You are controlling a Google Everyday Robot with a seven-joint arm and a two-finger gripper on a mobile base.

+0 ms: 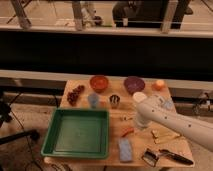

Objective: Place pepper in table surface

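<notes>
Camera view: pepper (127, 132) slants upper-right, beside tool (138, 124).

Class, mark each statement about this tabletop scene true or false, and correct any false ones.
1. The green tray takes up the left part of the table surface. True.
2. The pepper is inside the tray. False: it is outside the tray, to its right, at the wooden surface.
3. The gripper hangs over the grapes. False: it is right of the tray, just beside the pepper.
4. The purple bowl stands between the orange bowl and the orange fruit. True.
</notes>
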